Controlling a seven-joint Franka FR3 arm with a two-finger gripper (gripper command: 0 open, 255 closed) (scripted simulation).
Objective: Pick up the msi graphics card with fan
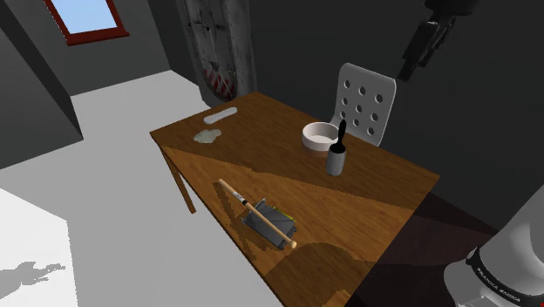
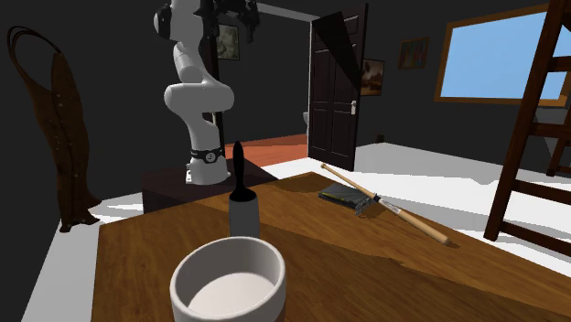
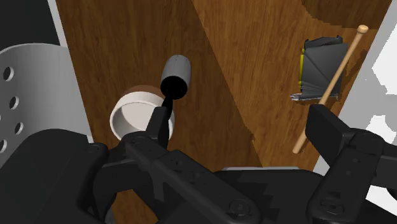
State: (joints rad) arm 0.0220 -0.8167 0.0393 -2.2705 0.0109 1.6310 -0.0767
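A wooden stick [image 3: 333, 83] is lying across the graphics card [image 3: 317, 67], out past the finger [image 3: 331, 130] of the gripper [image 3: 242, 113] that is farther from the white bowl [image 3: 118, 118], covering a strip of the card's top; its fan is showing too small to make out. The other finger [image 3: 162, 124] is hiding part of the bowl's rim just ahead of it. Beside the bowl, the perforated chair [image 3: 38, 83] is running off the picture's edge.

Stick [image 1: 253, 209] on gfx card [image 1: 282, 220]; bowl [image 1: 320, 136] beside cup [image 1: 336, 161].

Home interior: wooden table [image 1: 366, 201], perforated chair [image 1: 366, 100], panelled door [image 2: 334, 91], framed pictures [image 2: 414, 52], window [image 2: 499, 55].
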